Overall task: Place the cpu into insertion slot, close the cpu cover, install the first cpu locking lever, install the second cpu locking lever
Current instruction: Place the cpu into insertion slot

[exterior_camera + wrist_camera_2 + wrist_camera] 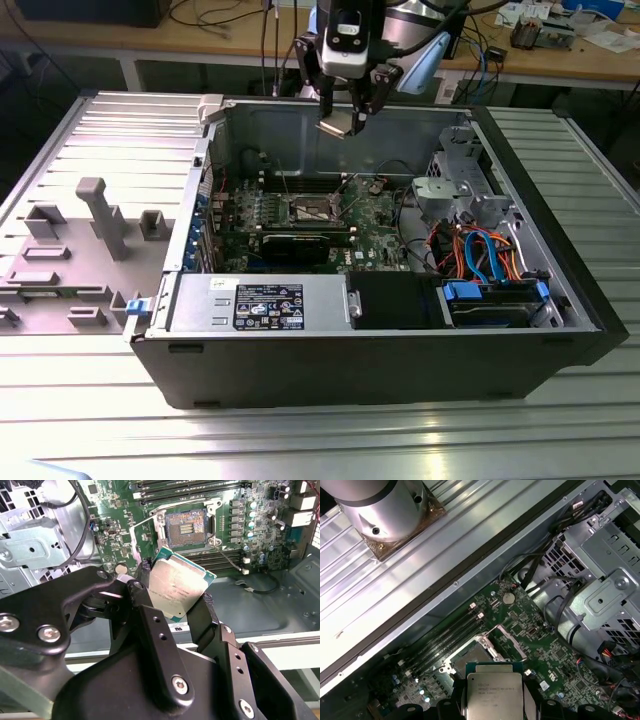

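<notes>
My gripper (342, 108) hangs above the open computer case, shut on the cpu (336, 127), a flat silver-grey square held by two opposite edges. In both wrist views the cpu (175, 582) (494, 690) sits between the black fingers (150, 625), high over the green motherboard (260, 510). The insertion slot (186, 527) (472, 656) (310, 210) lies open below with its brownish contact field bare. The cpu cover (506, 641) (141, 540) is swung up at one side of the slot.
A grey metal drive cage (462, 185) and bundled orange and blue cables (480, 255) fill the case on the exterior view's right. A labelled power supply (260, 300) lies along the front. A grey fixture tray (70, 250) stands beside the case on the ribbed table.
</notes>
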Controlling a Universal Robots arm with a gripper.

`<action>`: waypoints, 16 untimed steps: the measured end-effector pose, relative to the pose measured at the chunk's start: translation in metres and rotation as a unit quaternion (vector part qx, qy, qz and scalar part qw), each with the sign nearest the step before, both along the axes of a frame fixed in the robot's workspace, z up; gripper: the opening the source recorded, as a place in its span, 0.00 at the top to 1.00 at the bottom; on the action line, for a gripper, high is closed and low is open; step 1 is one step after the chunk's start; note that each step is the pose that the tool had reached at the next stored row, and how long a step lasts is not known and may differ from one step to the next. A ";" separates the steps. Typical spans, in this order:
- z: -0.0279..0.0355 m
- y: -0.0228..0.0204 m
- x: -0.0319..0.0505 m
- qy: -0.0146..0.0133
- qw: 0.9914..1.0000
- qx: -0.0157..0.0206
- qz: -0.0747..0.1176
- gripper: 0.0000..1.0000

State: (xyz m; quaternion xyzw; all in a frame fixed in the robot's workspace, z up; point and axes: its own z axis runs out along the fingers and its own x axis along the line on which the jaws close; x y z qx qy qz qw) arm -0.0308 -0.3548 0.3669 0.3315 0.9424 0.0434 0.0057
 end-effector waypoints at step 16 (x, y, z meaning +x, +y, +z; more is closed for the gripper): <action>-0.0001 0.0000 0.0000 0.000 1.000 0.000 -0.004 0.46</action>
